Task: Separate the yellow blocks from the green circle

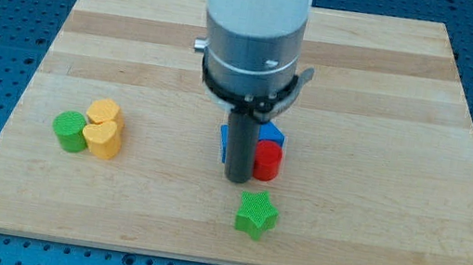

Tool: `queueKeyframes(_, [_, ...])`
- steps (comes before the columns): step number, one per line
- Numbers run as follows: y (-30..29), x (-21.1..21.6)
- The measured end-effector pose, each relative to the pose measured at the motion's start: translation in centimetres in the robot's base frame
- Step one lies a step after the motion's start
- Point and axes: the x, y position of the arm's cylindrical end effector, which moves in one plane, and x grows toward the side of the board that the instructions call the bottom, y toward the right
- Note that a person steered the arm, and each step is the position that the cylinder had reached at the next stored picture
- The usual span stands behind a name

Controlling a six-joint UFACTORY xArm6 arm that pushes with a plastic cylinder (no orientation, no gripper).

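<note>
Nearest the camera sits the green star [256, 214], alone toward the view's bottom, just below and to the right of my tip [236, 180]. My tip rests on the wooden board [389, 118] at the middle, pressed close against a small cluster: a red cylinder [268, 161] touching it on the view's right and a blue block [270, 136] behind, its shape mostly hidden by my rod. I have no jaws to spread or press together, only this straight rod, so nothing is held. The task's things lie well apart from me at the view's left: the green circle [70, 130] with two yellow blocks, the upper yellow hexagon [104, 113] and the lower yellow heart [103, 140], both touching or just beside it on its right. I judge the separating has not begun; I am at the approach stage. The next move calls for travelling left without dragging the red or blue pieces along, then nosing in between green and yellow to push the yellow blocks away. No containers are in sight
</note>
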Motion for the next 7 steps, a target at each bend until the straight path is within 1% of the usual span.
queueKeyframes(1, [0.0, -0.9])
queueKeyframes(2, [-4.4, 2.6])
queueKeyframes(3, [-11.0, 4.8])
queueKeyframes(4, [-17.4, 4.9])
queueKeyframes(5, [-19.0, 4.2])
queueKeyframes(6, [-18.6, 2.9])
queueKeyframes(7, [-17.0, 1.6])
